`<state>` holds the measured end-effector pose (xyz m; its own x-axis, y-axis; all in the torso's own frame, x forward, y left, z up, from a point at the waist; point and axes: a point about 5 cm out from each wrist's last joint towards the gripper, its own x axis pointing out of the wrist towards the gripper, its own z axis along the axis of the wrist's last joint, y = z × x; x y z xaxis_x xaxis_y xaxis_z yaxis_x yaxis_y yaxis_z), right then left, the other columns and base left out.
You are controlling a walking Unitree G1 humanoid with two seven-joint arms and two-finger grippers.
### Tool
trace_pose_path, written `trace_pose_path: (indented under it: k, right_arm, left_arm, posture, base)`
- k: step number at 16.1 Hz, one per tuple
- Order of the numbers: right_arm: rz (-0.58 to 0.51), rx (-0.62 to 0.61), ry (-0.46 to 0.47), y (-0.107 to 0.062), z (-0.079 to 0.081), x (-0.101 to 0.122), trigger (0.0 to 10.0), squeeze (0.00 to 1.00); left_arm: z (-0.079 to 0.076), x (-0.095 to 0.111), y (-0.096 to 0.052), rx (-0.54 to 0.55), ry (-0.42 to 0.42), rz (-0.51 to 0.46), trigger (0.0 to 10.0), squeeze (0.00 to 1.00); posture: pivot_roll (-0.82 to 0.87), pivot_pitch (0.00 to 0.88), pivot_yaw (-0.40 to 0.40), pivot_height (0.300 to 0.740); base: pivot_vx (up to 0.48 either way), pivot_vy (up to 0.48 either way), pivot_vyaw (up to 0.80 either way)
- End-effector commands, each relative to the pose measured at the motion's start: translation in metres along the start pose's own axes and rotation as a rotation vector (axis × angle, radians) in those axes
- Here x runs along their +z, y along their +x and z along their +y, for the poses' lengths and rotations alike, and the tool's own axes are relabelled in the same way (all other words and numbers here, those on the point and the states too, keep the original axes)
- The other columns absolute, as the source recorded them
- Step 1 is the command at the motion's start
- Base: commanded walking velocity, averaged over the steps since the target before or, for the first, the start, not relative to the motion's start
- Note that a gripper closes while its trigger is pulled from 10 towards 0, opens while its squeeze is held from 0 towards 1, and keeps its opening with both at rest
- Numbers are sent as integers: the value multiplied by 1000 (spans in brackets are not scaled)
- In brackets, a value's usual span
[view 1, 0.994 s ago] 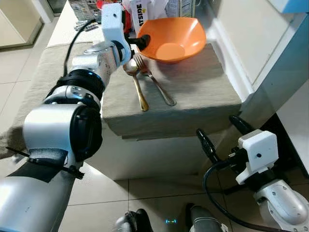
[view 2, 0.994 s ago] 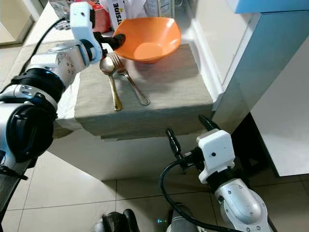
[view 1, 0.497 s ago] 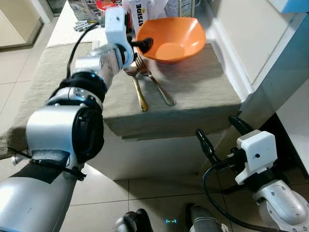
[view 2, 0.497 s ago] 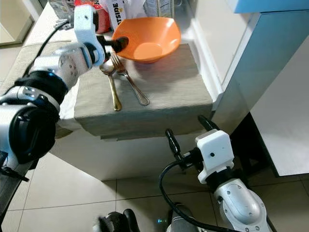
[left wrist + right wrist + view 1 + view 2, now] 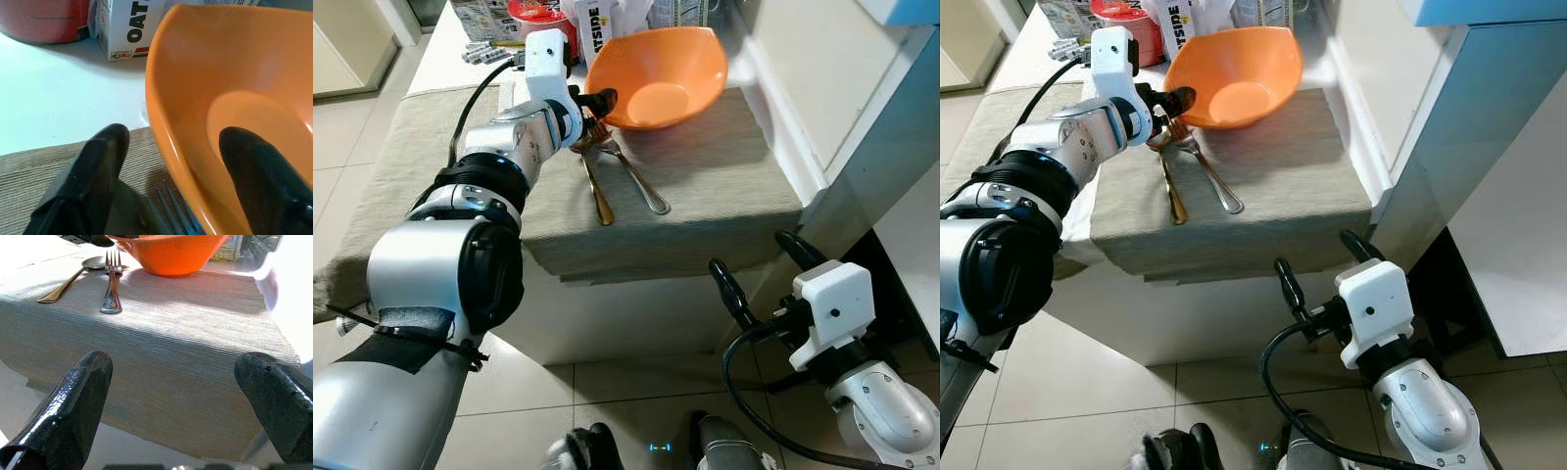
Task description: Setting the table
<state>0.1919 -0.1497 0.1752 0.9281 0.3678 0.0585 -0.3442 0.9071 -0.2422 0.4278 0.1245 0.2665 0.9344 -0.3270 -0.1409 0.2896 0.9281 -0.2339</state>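
Reaching forward over the bench (image 5: 724, 196), the left arm stretches nearly straight, its left end effector (image 5: 1178, 98) open around the near-left rim of the orange bowl (image 5: 658, 76): one finger (image 5: 254, 176) lies inside the bowl, the other (image 5: 93, 176) outside under the rim. The bowl is tipped, its right side higher than its left, at the far end of the beige cloth close to the wall. A gold spoon (image 5: 594, 186) and a silver fork (image 5: 636, 181) lie side by side on the cloth just in front of the bowl; their heads are partly hidden beneath the end effector and the bowl's rim. The right arm hangs low beside the bench's front edge, and the right end effector (image 5: 1317, 269) has its fingers spread wide, holding nothing, pointing up toward the cloth's hanging edge.

Behind the bowl an oat carton (image 5: 124, 27) and a red container (image 5: 1131, 24) stand on the white top, both cut off by the frame. Bare cloth lies to the right of the fork, up to the bench's right edge beside a blue cabinet (image 5: 1469, 137)
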Motion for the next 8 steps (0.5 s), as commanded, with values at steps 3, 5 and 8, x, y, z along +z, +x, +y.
trace_pose_path:
  k: [3,5,8]
  right_arm:
    - [6,5,4,0,2,0,10000,0]
    - [9,6,3,0,1,-1,10000,0]
    - [11,7,3,1,1,-1,10000,0]
  left_arm:
    - [4,-3,-1,0,-46,2,0,0]
    - [3,2,-1,-14,-65,-17,0,0]
    - [2,5,-2,-23,-102,-34,0,0]
  posture:
    - [-372,214,118,740]
    - [-371,216,116,740]
    - [-368,212,114,740]
  base:
    - [0,0,0]
    - [0,0,0]
    - [0,0,0]
